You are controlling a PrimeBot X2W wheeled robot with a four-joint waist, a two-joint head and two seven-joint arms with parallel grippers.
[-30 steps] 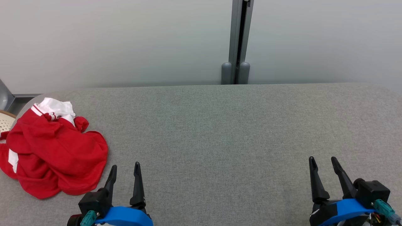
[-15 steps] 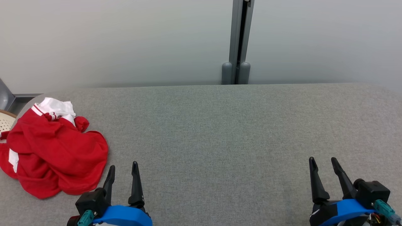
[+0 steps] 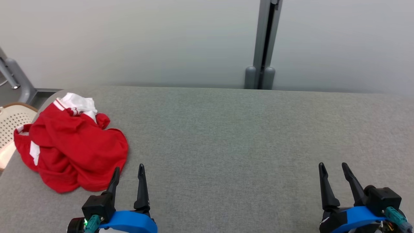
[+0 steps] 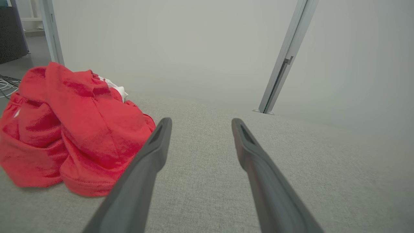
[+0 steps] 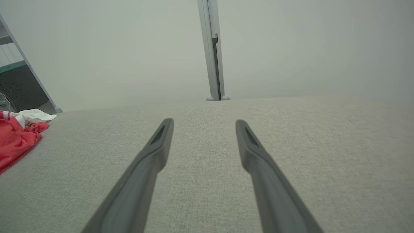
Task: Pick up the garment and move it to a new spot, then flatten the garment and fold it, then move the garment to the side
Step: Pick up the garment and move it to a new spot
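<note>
Head view first: the red garment with white trim is a crumpled heap at the left end of the grey fabric surface. It sits close to the far-left corner, and its left side reaches the left edge. Just off that edge there's a cream perforated thing, maybe a basket or maybe a seat, honestly can't tell, and can't tell if it holds anything. The left gripper is near the front edge with its fingers spread and nothing between them, right beside the heap's near hem. The right gripper is well apart, over toward the right end, also spread and holding nothing. A grey post stands against the pale wall behind the far edge.

Left wrist view: the left gripper is spread over bare fabric. The garment is bunched up just to the side of one finger, and I can't tell whether they touch. The post is beyond, with some cables on the floor past the heap.

Right wrist view: the right gripper is spread, with open surface ahead of it. The garment is far off at the other end and the post is straight ahead.
</note>
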